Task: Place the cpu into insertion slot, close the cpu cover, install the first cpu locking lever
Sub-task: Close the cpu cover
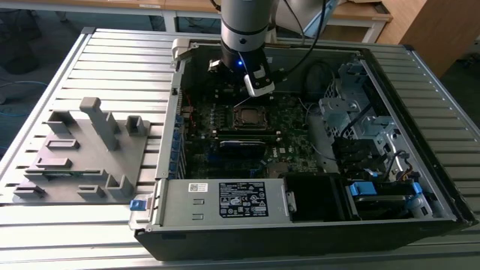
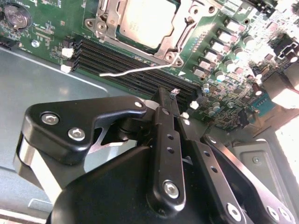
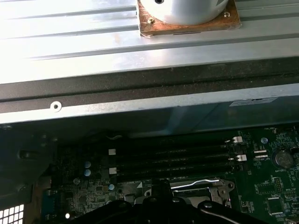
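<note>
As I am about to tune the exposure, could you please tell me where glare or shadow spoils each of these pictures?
In the first wrist view, glare washes out the ribbed table while the board lies in shadow; in the second wrist view, part of the board burns white; in the exterior view, the inside of the case around the hand lies in shadow.

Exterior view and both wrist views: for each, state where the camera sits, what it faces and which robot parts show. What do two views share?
Exterior view: off the arm, above, looking down into the open computer case; the arm and hand show.
Second wrist view: on the wrist, facing the cpu past the hand.
First wrist view: on the wrist, facing the case wall beyond the hand.
Shared: both wrist views show the memory slots.
</note>
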`<state>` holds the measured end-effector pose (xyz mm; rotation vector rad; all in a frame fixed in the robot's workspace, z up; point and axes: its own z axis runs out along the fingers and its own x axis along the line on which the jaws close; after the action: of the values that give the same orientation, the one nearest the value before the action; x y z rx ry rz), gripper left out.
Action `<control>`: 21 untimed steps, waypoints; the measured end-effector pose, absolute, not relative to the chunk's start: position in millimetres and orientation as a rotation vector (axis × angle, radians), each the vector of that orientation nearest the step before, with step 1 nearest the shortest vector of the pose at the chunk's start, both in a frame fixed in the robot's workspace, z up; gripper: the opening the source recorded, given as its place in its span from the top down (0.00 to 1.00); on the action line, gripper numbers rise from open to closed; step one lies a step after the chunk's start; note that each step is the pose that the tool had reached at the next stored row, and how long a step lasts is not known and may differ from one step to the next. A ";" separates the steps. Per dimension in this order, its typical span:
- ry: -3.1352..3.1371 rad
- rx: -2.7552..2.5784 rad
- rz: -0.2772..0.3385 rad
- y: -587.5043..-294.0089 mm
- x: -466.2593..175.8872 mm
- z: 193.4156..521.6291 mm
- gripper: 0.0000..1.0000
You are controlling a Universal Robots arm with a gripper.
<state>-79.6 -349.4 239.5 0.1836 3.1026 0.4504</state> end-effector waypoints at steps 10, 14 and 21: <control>3.101 0.183 0.450 -349.4 -77.5 234.3 0.90; 3.101 0.183 0.449 -349.4 -72.3 233.4 0.90; 3.101 0.183 0.449 -349.4 -63.4 231.6 0.90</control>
<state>-63.4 -349.4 231.6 0.1828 3.1006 0.4492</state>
